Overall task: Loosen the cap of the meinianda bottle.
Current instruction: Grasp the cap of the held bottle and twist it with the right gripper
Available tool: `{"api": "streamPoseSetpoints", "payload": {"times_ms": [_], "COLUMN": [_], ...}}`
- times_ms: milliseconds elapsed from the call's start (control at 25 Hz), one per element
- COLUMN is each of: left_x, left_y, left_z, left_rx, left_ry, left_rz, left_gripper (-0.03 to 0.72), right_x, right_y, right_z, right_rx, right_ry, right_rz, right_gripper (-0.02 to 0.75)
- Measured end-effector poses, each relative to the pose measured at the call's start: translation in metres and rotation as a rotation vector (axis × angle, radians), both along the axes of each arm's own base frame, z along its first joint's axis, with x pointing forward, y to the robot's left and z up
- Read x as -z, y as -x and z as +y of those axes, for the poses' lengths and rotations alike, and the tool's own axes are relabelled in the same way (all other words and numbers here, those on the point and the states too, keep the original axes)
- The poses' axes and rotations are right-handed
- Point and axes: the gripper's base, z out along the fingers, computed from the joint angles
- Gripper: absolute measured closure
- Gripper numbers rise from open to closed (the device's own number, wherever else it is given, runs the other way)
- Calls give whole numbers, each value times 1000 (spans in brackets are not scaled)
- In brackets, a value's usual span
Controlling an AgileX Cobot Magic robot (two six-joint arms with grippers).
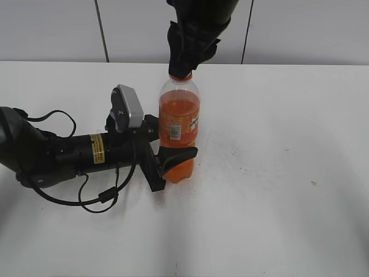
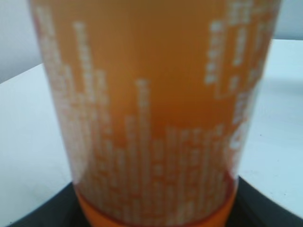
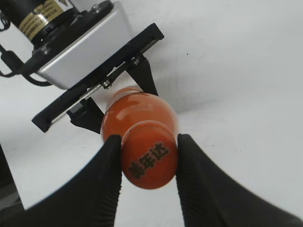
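Observation:
The meinianda bottle (image 1: 179, 130) stands upright on the white table, full of orange drink with an orange label. My left gripper (image 1: 172, 158) is shut on its lower body from the left; its wrist view is filled by the bottle's label (image 2: 151, 118), with the black jaws at the bottom corners. My right gripper (image 1: 183, 68) comes down from above and is shut on the orange cap (image 1: 180, 75). In the right wrist view both black fingers (image 3: 148, 158) press the sides of the cap (image 3: 149, 161), which bears dark characters on top.
The left arm and its silver wrist camera (image 1: 128, 107) are held level above the white table (image 1: 277, 173) left of the bottle, with black cables (image 1: 98, 199) looping in front. A tiled wall (image 1: 57, 29) runs behind the table.

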Motion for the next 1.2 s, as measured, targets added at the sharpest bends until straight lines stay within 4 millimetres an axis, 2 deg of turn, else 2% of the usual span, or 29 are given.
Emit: {"api": "streamPoseSetpoints", "payload": {"times_ms": [160,400,720,1000,1120,1200], "left_x": [0,0,0,0,0,0], "left_y": [0,0,0,0,0,0], "left_z": [0,0,0,0,0,0], "left_rx": [5,0,-1,0,1,0], "left_ry": [0,2,4,4,3,3], "left_rz": [0,4,5,2,1,1], "left_gripper": [291,291,291,291,291,291], "right_x": [0,0,-1,-21,-28,-35], "right_y": [0,-8,-7,2,5,7], "right_z": [-1,-10,-10,-14,-14,-15], "right_rx": [-105,-126,-265,-361,-352,-286], "right_ry": [35,50,73,45,14,-18], "right_rz": [-42,-56,-98,-159,-162,-150], "right_gripper": [473,473,473,473,473,473]}}
